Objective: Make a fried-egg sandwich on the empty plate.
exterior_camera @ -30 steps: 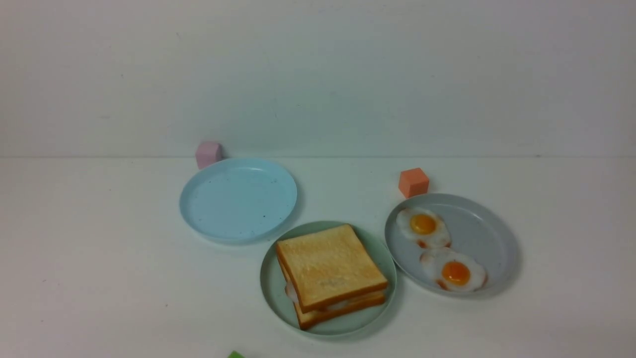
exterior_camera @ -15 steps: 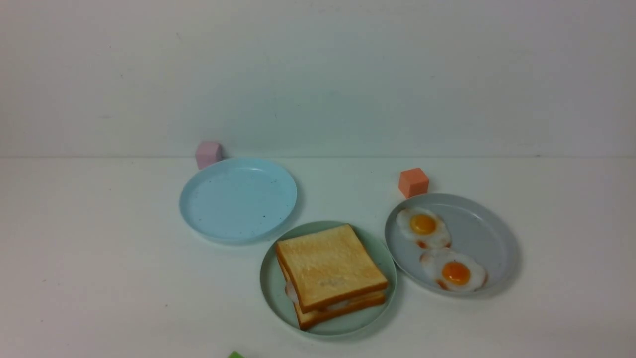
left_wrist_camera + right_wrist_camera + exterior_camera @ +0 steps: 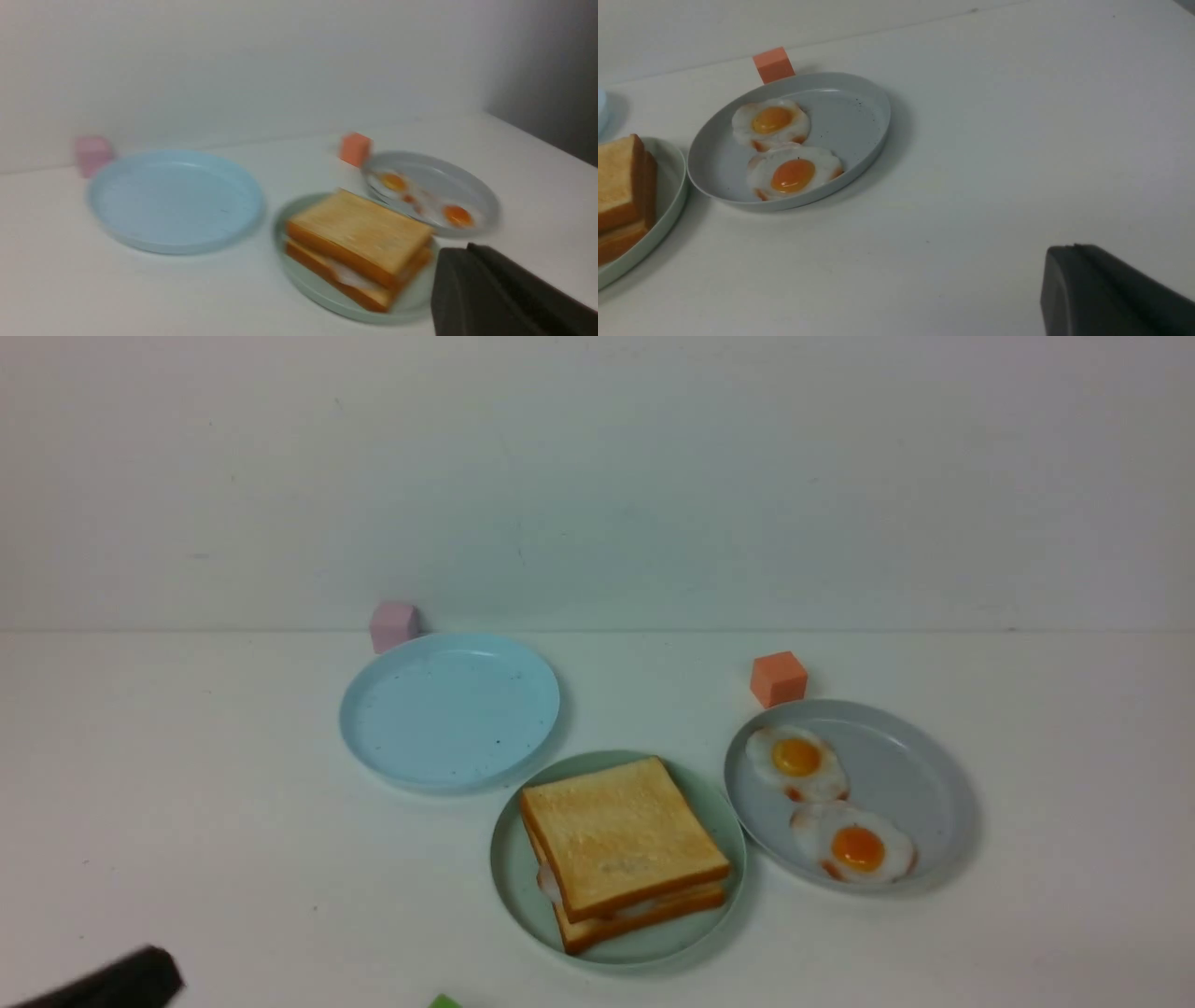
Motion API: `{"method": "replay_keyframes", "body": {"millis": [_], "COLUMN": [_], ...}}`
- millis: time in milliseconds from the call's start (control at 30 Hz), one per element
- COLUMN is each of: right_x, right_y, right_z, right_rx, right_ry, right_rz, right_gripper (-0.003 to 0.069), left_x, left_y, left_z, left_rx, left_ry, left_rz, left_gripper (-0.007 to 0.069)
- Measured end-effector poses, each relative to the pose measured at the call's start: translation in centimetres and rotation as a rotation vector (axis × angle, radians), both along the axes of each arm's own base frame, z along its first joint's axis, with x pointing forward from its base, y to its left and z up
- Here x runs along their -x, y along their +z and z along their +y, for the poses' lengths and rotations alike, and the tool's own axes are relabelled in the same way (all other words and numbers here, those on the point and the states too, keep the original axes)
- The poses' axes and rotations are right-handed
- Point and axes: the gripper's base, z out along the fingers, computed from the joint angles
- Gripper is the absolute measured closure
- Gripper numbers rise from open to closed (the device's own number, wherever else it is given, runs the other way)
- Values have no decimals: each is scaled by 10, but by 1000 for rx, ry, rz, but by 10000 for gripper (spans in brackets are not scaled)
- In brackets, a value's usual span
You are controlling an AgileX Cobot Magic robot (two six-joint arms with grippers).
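Observation:
The fried-egg sandwich [image 3: 621, 840] lies on the mint-green plate [image 3: 509, 887] at the front centre: two toast slices stacked, with a sliver of egg white [image 3: 348, 277] showing between them. My left gripper [image 3: 467, 249] is shut and holds nothing, its tip well above the table and to the front left of the plate; its dark tip [image 3: 159, 971] pokes into the front view's lower left corner. My right gripper [image 3: 1069, 247] is shut and holds nothing, above bare table to the right of the plates, and does not show in the front view.
A light blue plate [image 3: 451, 709] with nothing on it stands behind and left of the sandwich. A grey-blue plate [image 3: 920, 775] on the right holds two fried eggs [image 3: 796, 761] [image 3: 856, 849]. A pink cube [image 3: 393, 625], an orange cube [image 3: 778, 679] and a green bit [image 3: 444, 1001] stand around.
The left gripper's dark tip has come into the front view at the lower left corner. The sandwich, plates and cubes have not moved.

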Motion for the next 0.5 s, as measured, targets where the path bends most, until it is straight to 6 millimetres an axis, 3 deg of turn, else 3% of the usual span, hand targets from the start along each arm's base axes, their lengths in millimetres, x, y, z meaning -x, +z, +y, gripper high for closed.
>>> {"method": "replay_keyframes", "body": {"millis": [167, 300, 500], "right_x": [0, 0, 0], "right_y": [0, 0, 0], "right_z": [0, 0, 0], "right_rx": [0, 0, 0], "right_ry": [0, 0, 0], "right_rz": [0, 1, 2], "right_gripper": [643, 638, 634], "left_x": [5, 6, 9], "left_y": [-6, -42, -60], "left_z": [17, 29, 31], "left_rx": [36, 77, 90], "left_ry": [240, 439, 501], "left_rz": [33, 192, 340], "left_gripper": [638, 638, 638]}}
